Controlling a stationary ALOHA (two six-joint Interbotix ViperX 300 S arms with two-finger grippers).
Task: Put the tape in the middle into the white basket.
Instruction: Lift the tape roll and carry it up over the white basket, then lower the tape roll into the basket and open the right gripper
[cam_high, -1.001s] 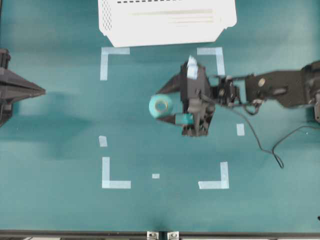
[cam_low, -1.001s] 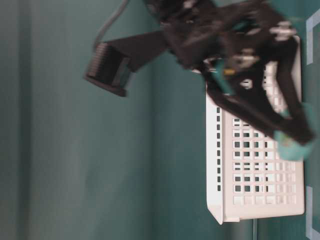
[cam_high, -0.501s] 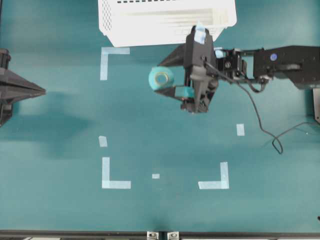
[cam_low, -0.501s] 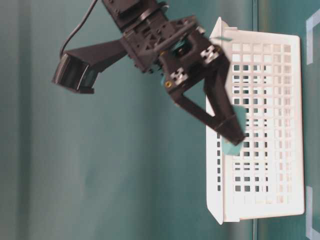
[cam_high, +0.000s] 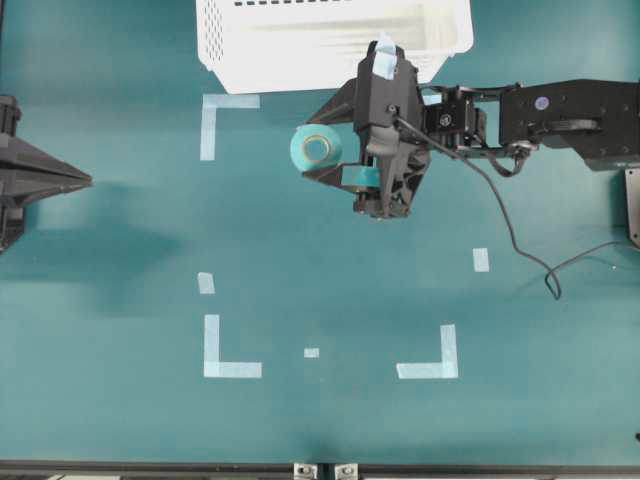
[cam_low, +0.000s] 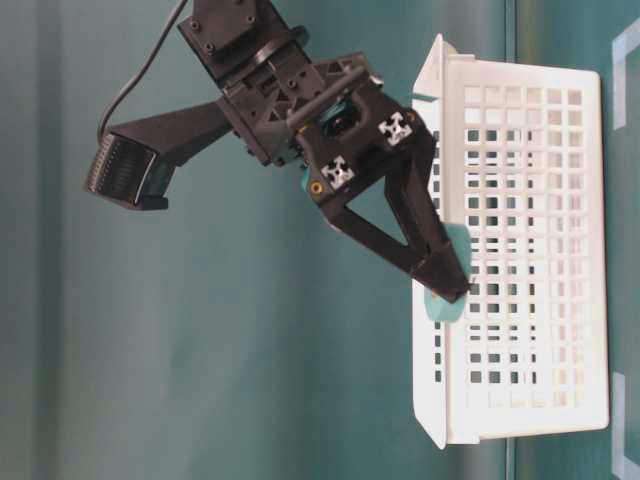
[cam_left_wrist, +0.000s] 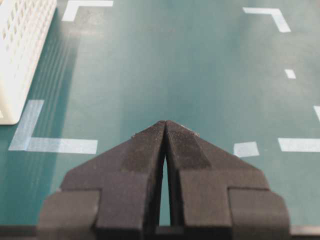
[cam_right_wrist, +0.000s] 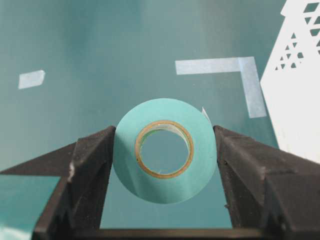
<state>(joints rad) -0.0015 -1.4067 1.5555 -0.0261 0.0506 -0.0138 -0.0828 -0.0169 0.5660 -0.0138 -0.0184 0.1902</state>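
I see a flat dark-teal table (cam_high: 120, 300) filling every view, matte, with soft glare streaks in the wrist cameras. Pale-blue L-shaped corner marks (cam_high: 222, 118) frame a rectangle on it, and a few short tape strips (cam_high: 481, 259) lie inside and along its edges. A dark rail runs along the near edge in the overhead view; nothing of the room beyond shows.

My right gripper (cam_high: 322, 148) is clamped on the tape (cam_high: 317, 148), a finger pressing each side of the roll, the tan core facing its wrist camera. The tape (cam_right_wrist: 165, 143) hangs clear of the table, beside the near wall of the basket (cam_high: 260, 60) and not over its opening. From table level the tape (cam_low: 440, 305) overlaps the basket's rim, partly hidden by a finger.

The basket (cam_low: 560, 250) sits at the table's far edge, just outside the marked rectangle.

My left gripper (cam_left_wrist: 165, 131) rests at the left side, fingers pressed together on nothing.
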